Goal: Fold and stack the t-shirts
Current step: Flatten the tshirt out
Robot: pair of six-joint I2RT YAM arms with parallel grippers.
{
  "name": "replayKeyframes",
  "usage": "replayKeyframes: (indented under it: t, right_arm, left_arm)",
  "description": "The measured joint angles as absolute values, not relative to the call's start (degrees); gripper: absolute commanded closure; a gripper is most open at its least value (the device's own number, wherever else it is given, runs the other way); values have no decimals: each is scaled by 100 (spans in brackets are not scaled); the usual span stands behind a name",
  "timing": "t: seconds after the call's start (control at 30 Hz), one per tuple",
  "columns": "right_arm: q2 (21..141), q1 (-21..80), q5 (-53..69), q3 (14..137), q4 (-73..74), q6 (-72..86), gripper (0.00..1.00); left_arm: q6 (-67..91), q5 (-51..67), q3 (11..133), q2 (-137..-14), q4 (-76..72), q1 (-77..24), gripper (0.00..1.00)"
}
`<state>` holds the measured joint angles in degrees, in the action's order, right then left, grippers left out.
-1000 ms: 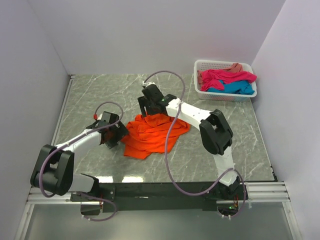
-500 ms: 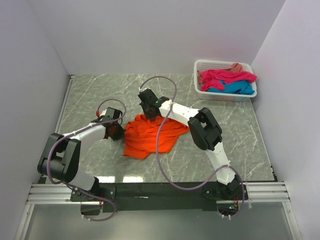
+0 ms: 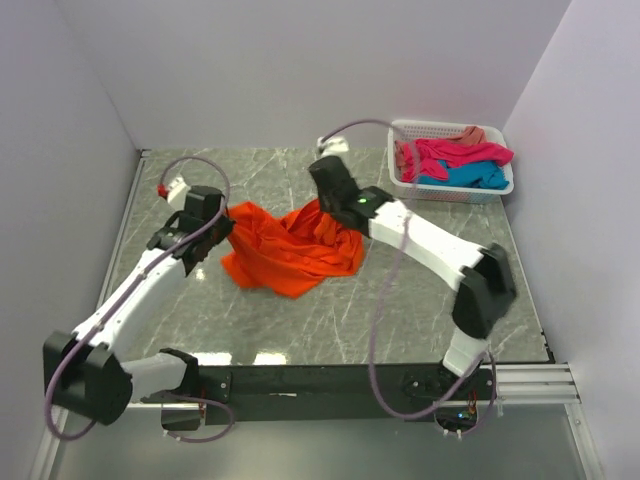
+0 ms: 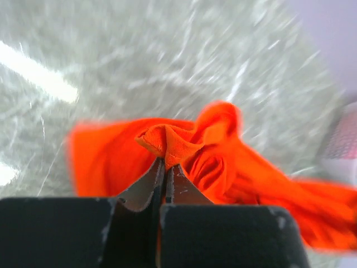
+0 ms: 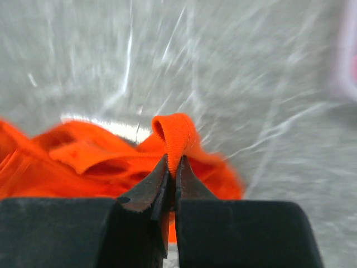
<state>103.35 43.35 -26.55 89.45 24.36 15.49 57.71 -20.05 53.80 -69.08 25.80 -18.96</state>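
Orange t-shirt (image 3: 292, 255), bunched mid-way across the surface (image 3: 420, 300), left edge clamped in the left end effector (image 4: 165, 164), far-right edge clamped in the right end effector (image 5: 172, 160); spreading likely goes best with both drawing apart evenly, cloth kept taut

Basket (image 3: 450, 194) blocks the far-right corner of the table (image 3: 285, 325).

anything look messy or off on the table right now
Nothing spilled or damaged. The bright orange cloth t-shirt is crumpled mid-table, with the left gripper and right gripper each shut on a bunched fold of it. The magenta, turquoise and salmon tees sit heaped, unfolded, in the white slotted plastic basket at the far right corner.
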Motion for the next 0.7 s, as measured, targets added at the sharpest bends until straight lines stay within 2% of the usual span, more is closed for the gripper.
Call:
replayKeyframes:
  t: [0.3, 0.53, 0.7]
  right_arm:
    - [7522, 4324, -3435, 8737, 2390, 1210, 100]
    - [5533, 4320, -2364, 9006, 2362, 884, 100]
    - [4305, 4322, -1562, 8914, 2272, 934, 100]
  left_arm:
    - [5457, -2722, 6840, -5481, 3009, -1898, 99]
    - [4908, -2685, 7878, -4049, 2536, -1900, 99]
    - [4718, -2797, 8145, -3422, 2211, -1900, 99]
